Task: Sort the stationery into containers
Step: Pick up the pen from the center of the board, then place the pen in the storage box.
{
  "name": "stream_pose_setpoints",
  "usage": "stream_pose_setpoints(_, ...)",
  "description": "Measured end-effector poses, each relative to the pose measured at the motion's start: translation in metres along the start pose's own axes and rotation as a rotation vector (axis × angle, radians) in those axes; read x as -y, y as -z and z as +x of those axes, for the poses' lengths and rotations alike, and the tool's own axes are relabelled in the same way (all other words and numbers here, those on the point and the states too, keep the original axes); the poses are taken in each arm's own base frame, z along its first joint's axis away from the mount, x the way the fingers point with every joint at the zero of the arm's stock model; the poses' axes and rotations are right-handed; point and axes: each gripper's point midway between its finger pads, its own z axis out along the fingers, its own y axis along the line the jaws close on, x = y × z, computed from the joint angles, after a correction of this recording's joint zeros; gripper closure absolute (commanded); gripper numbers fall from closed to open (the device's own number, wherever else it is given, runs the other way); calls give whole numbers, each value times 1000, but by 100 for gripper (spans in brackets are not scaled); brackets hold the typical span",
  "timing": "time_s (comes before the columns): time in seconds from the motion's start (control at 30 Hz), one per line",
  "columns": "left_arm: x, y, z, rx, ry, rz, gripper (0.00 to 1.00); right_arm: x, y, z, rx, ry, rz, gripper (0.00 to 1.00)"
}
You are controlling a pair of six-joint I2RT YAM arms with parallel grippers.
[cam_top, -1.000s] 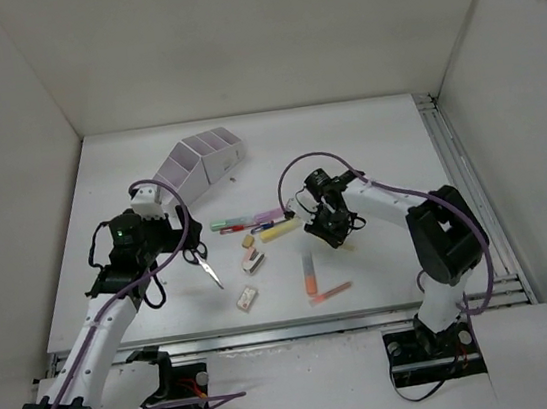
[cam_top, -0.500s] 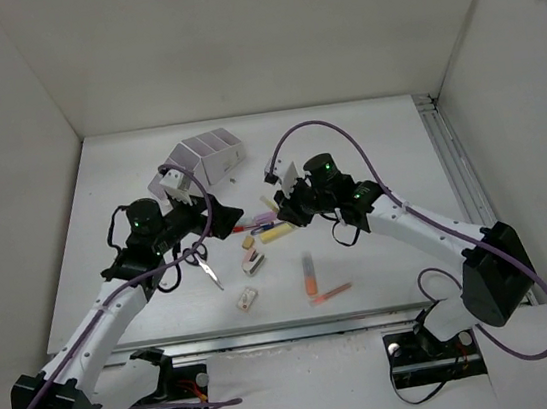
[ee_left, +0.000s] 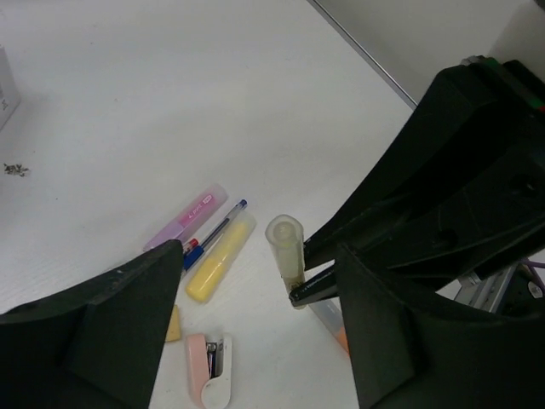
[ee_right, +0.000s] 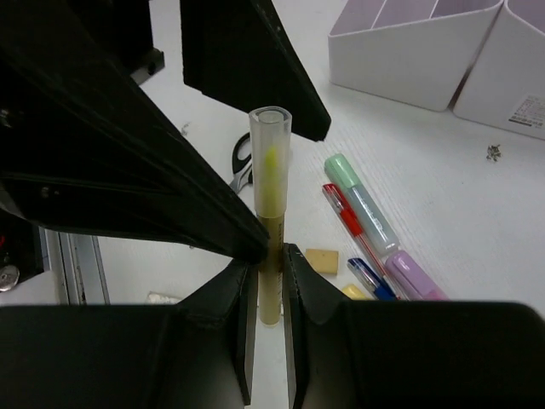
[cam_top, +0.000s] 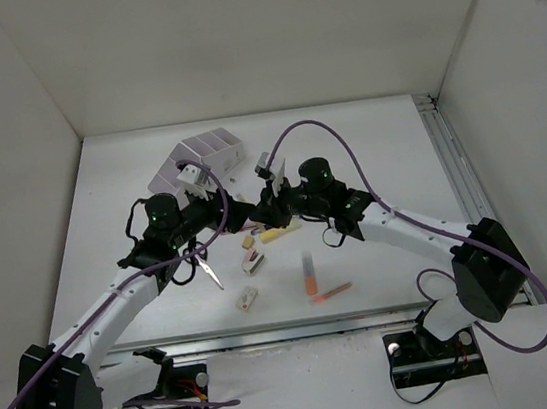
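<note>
- My right gripper [ee_right: 271, 256] is clenched on a yellow highlighter [ee_right: 271, 162] with a clear cap, pinching the lower barrel so the capped end stands up past the fingertips.
- That highlighter hangs in the air over the middle of the bench, a little toward the far-left corner, where the six-compartment desk organizer [cam_top: 220, 167] sits.
- My left gripper [ee_left: 260, 256] is spread wide and holds nothing. In its wrist view the capped end shows between the two fingers, but I cannot tell whether it is already inside the gap or just ahead of it.
- I judge this as one pen lifted and being offered across to the left arm, the closer arm to the organizer. It could also be a plain carry by the right arm.
- If it is a hand-off, I next need the left fingers squared on the cap end and closed before the right lets go. The two wrists are very near each other, so I would go slowly.
- On the bench below lie a pink highlighter [ee_left: 186, 219], a blue pen [ee_left: 219, 228], a second yellow highlighter [ee_left: 220, 260], a green one [ee_right: 362, 200] and a red pen [ee_right: 347, 223].
- Black-handled scissors [cam_top: 204, 266] and two orange markers [cam_top: 310, 278] lie nearer the front edge.
- The bench [cam_top: 366, 142] is white, boxed in by plain white walls, with a metal rail [cam_top: 452, 181] along its right edge.
</note>
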Motion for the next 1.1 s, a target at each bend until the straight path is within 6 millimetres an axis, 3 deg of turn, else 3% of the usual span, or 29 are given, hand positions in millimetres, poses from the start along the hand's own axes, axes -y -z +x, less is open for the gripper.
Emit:
stream_pose_setpoints(0.2,-2,-7,2,-4,22,3,80,-2,-4,-7,33,-6,-16,100)
stream_pose_setpoints(0.27,2,-8,0,1,18,17,83,-1,-5,-8,39,-16,-10,100)
stream_pose_setpoints(0.3,3,-9,-1,5,16,20,95,-1,-6,-9,46,-18,-10,100)
stream_pose_setpoints(0.33,4,-9,-2,8,22,23,100,0,-7,-10,50,-20,-5,98)
stream_pose_setpoints(0.4,4,-10,-4,16,24,27,100,2,-8,-13,62,-23,5,93)
stream_pose_setpoints(0.5,4,-11,-6,24,18,27,100,3,-9,-15,70,-40,23,68)
stream_pose_setpoints(0.53,3,-11,-7,28,14,22,100,5,-9,-16,75,-50,32,25)
stream_pose_setpoints(0.57,2,-11,-8,31,9,18,100,6,-9,-17,80,-65,41,3)
stream_pose_setpoints(0.7,-6,-10,-13,46,-23,-11,100,12,-8,-22,103,-107,72,2)
stream_pose_setpoints(0.8,-23,-6,-31,86,-66,-72,100,24,-4,-26,122,-147,114,2)
stream_pose_setpoints(0.93,-58,7,-70,177,-132,-198,100,47,18,-27,162,-184,242,2)
stream_pose_setpoints(1.1,-119,30,-111,288,-193,-372,100,66,53,-26,212,-245,372,2)
